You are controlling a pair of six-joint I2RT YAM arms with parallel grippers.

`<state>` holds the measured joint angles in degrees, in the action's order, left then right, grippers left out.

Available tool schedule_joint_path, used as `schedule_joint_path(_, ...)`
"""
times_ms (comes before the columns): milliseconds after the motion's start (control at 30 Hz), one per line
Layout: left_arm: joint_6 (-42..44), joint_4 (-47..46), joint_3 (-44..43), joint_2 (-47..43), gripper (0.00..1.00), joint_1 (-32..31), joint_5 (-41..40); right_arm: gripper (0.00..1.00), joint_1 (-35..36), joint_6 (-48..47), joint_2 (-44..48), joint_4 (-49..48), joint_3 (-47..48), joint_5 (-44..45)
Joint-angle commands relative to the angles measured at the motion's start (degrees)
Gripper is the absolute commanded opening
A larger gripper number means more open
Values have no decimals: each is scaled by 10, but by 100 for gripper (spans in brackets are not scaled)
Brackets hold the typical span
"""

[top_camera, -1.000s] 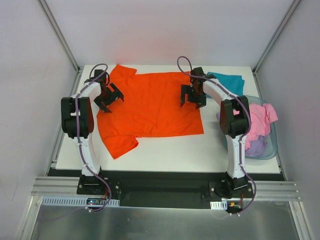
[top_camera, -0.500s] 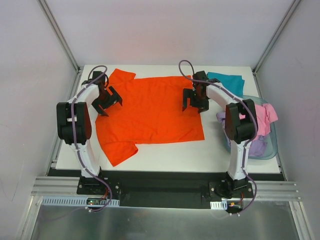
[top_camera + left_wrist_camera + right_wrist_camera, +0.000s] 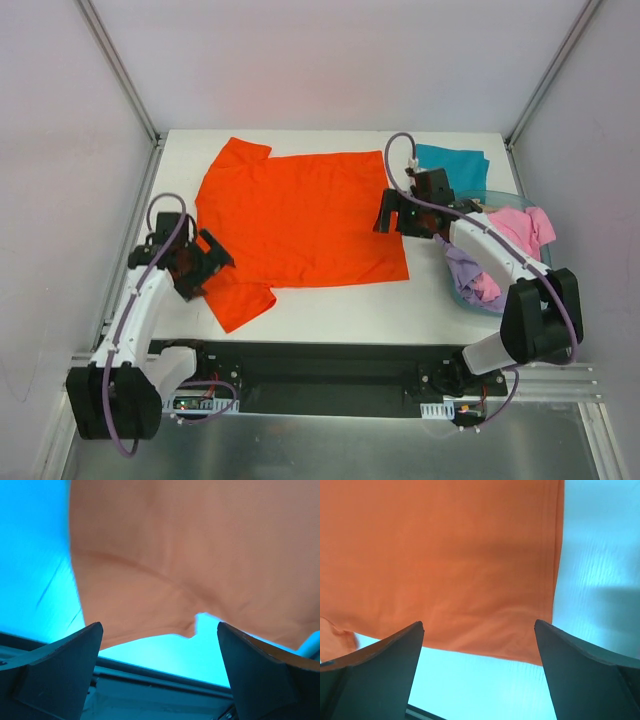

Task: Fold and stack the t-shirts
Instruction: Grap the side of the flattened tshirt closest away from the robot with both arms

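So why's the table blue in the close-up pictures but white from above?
It's a colour cast: the left wrist and right wrist views tint the table cyan and dull the orange-red shirt to peach; the top external view shows the table white.

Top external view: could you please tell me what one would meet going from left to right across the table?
left claw → orange-red t-shirt → right claw → teal t-shirt → pink t-shirt
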<state>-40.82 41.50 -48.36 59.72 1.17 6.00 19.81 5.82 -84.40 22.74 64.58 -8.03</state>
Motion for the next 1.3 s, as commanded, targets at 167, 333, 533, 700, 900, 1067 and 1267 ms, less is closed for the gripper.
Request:
schedule_joint_path(167,-106,97,189,-132,76,-11,63,97,18,26,12,-28,-93,4)
schedule_joint_path(333,-126,97,189,-96,50,-30,23,97,24,31,18,-25,-108,15)
schedule_joint_path(533,-132,79,201,-26,41,-40,2,97,24,30,-2,-13,-86,21)
schedule_joint_path(700,-139,61,212,-3,38,-40,-16,97,24,31,-22,-9,-72,21)
schedule_joint_path(900,-134,33,217,47,28,-40,-32,97,24,31,-21,4,-68,29)
schedule_joint_path(1067,-115,7,207,53,15,-40,-37,97,24,26,4,20,-79,35)
schedule_joint_path(1267,-101,-6,208,45,0,-40,-17,97,23,48,56,84,-103,74)
